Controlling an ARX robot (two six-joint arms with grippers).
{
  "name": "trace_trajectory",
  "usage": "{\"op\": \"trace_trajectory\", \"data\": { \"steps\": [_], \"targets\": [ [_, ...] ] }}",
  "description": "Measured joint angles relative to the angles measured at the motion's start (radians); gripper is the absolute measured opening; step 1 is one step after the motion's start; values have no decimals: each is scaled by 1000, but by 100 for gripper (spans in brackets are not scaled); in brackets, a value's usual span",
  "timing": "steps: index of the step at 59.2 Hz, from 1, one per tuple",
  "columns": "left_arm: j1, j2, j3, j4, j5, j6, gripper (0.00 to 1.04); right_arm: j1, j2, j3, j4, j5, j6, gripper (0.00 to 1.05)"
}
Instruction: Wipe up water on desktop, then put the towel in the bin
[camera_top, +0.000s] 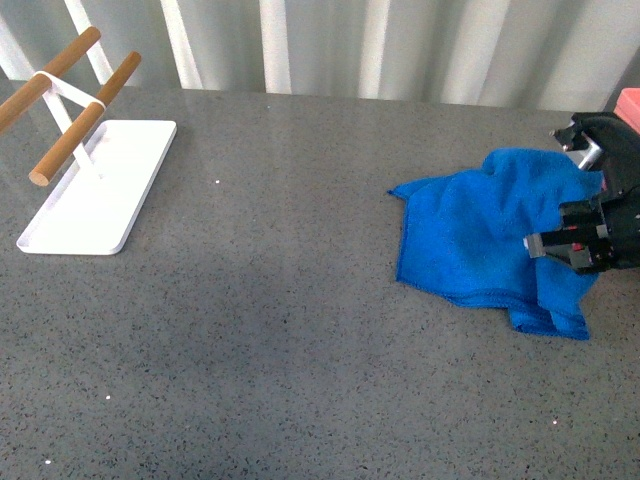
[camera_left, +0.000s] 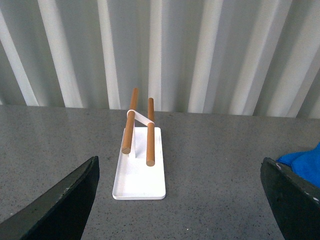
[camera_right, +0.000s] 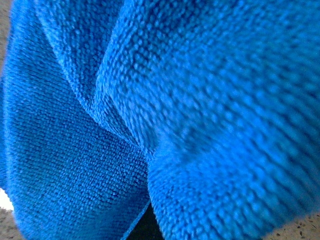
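The towel (camera_top: 470, 230) lies on the desktop (camera_top: 300, 330), far to the right and about midway between front and back. The right gripper (camera_top: 585, 240) is at the towel's right edge, on the cloth. Behind that gripper, at the right edge of the front view, stands the bin (camera_top: 630, 100), near the towel. Well apart, at the back left of the desktop, lies the tray (camera_top: 135, 165), with two rods (camera_top: 85, 120) side by side above it. A wall (camera_top: 400, 40) stands behind the desktop. The left gripper (camera_left: 179, 165) faces the tray.
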Motion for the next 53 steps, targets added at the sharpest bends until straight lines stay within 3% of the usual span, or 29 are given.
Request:
{"op": "trace_trajectory", "data": {
  "steps": [19, 31, 53],
  "targets": [
    [0, 0, 0, 0, 0, 0, 98, -28, 47, 14, 33, 7, -19, 3],
    [0, 0, 0, 0, 0, 0, 98, -35, 80, 72, 29, 89, -85, 3],
    [0, 0, 0, 0, 0, 0, 98, 78, 280, 463, -121, 159, -164, 3]
  ]
}}
